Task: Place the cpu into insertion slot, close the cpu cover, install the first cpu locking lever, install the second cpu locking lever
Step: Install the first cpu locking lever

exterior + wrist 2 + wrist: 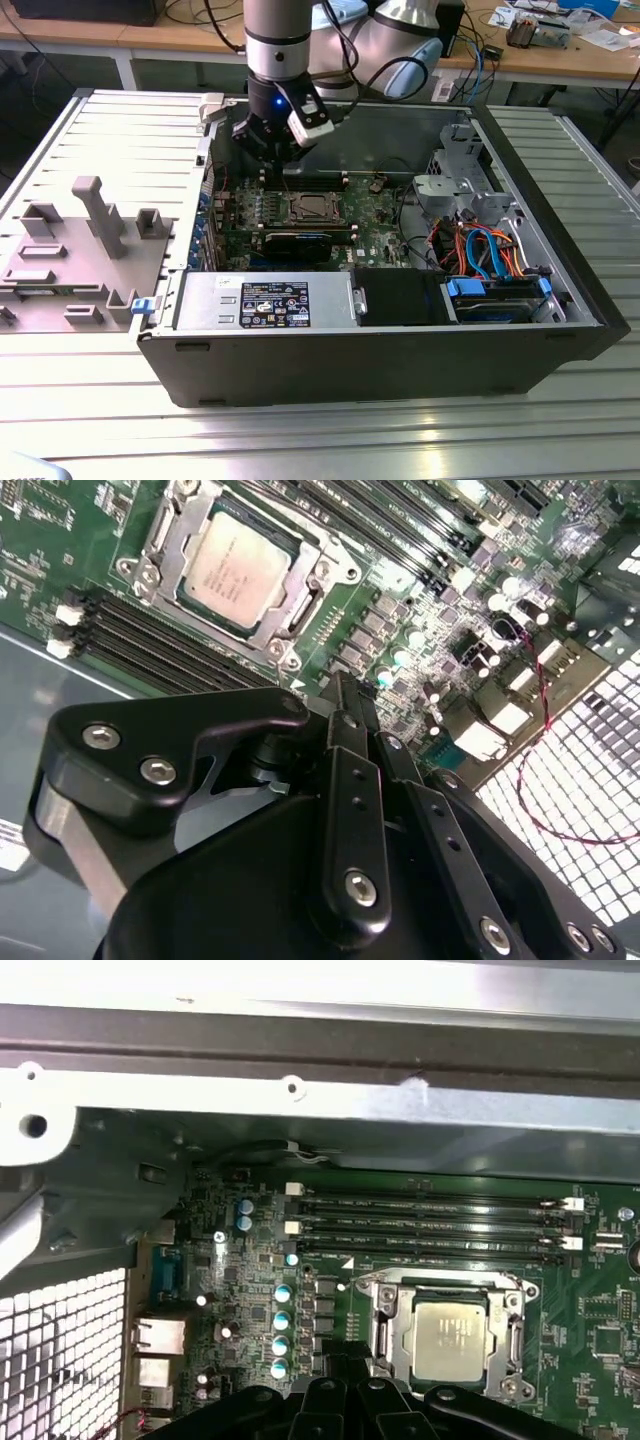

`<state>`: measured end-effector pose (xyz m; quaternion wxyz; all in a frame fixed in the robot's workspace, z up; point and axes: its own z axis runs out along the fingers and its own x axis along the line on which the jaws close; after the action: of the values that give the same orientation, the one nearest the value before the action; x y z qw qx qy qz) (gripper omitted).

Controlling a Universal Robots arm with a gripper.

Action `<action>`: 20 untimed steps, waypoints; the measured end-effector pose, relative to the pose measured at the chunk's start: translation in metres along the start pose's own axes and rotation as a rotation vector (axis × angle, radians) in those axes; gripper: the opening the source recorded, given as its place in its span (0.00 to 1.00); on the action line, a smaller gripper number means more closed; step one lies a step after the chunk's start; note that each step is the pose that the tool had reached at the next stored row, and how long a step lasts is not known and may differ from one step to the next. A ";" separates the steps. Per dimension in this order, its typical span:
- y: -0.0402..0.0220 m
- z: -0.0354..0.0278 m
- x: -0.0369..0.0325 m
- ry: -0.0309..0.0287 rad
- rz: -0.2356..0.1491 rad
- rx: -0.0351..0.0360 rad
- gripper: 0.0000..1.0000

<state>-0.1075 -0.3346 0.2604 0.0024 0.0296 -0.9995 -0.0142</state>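
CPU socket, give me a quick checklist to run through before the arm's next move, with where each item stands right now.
1. Chip seated in the socket: ok, it lies flat inside the frame in both wrist views.
2. Cover down over the chip: ok, its frame rims the chip.
3. Locking levers latched: cannot tell.
4. Gripper free of load: ok, nothing sits at its tips.
5. Gripper clear of the socket: ok, it hangs beside it over the motherboard.
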 end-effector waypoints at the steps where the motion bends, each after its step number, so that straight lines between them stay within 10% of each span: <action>1: 0.0040 0.0001 0.0044 0.0000 0.000 0.0000 0.11; 8: 0.0242 0.0007 0.0112 0.0000 0.000 0.0000 0.11; 20: 0.0309 0.0009 0.0097 0.0000 -0.001 -0.0001 0.11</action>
<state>-0.1190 -0.3042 0.2604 0.0024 0.0299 -0.9994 -0.0143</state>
